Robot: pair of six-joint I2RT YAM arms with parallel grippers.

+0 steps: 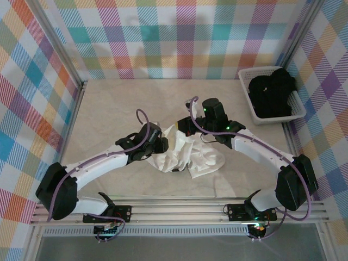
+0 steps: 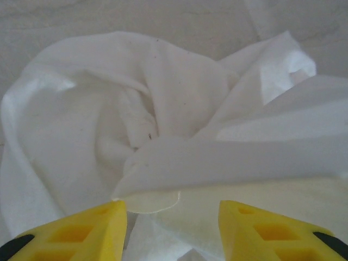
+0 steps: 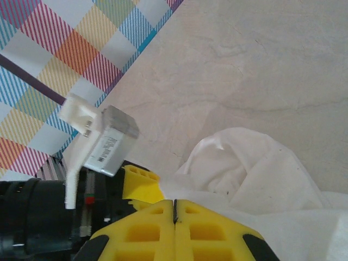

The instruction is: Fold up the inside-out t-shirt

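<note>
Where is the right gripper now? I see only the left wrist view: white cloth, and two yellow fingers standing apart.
Observer: The right gripper is shut. It sits at the far edge of the shirt, close to the left gripper.
Operator: Is the shirt flat?
Observer: No. From above it lies crumpled in a heap, not spread out.
Operator: Is anything else near it?
Observer: A white basket with a black garment in it stands at the far right, apart from the shirt.
</note>
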